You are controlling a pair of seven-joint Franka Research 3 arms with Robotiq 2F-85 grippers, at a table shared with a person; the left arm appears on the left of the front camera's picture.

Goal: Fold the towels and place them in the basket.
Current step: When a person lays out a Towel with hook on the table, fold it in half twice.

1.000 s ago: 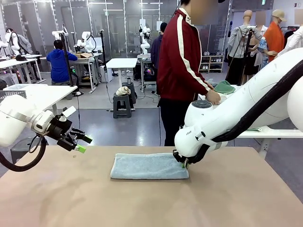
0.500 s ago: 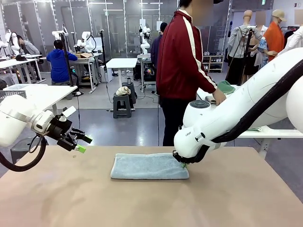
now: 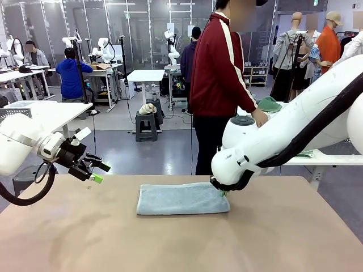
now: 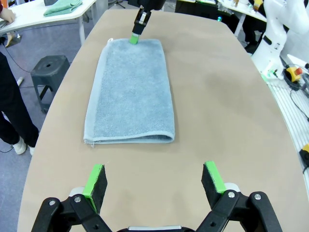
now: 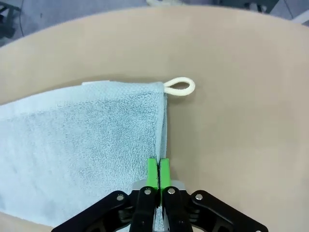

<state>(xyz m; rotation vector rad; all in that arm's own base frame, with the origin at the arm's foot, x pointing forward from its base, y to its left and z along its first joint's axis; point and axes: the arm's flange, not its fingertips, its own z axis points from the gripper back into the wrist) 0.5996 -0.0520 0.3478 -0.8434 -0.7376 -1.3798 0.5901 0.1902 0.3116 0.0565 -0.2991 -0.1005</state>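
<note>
Folding is the step in hand. One light blue towel (image 3: 181, 199) lies flat at the middle of the table (image 3: 181, 249), already doubled into a long band running from 9 to 3 o'clock. The right end effector (image 5: 158, 173) is clenched on the towel's 3 o'clock short edge, pads pinched tight on the hem, near the corner where a white hanging loop (image 5: 179, 87) sticks out.

The next move looks like a fold across the length: lift that edge just clear and carry it toward 9 o'clock, laying it square on the far end without dragging the lower layer.

The left end effector (image 3: 100, 173) hovers released, fingers wide, above the table's 9 o'clock side, well apart from the towel; it could pin the other end.

At 12 o'clock a person (image 3: 218, 73) stands turned away, one hand (image 3: 261, 118) by a green towel (image 3: 269, 104) on a white side table (image 4: 48, 17). Nothing lies in the fold's path.
</note>
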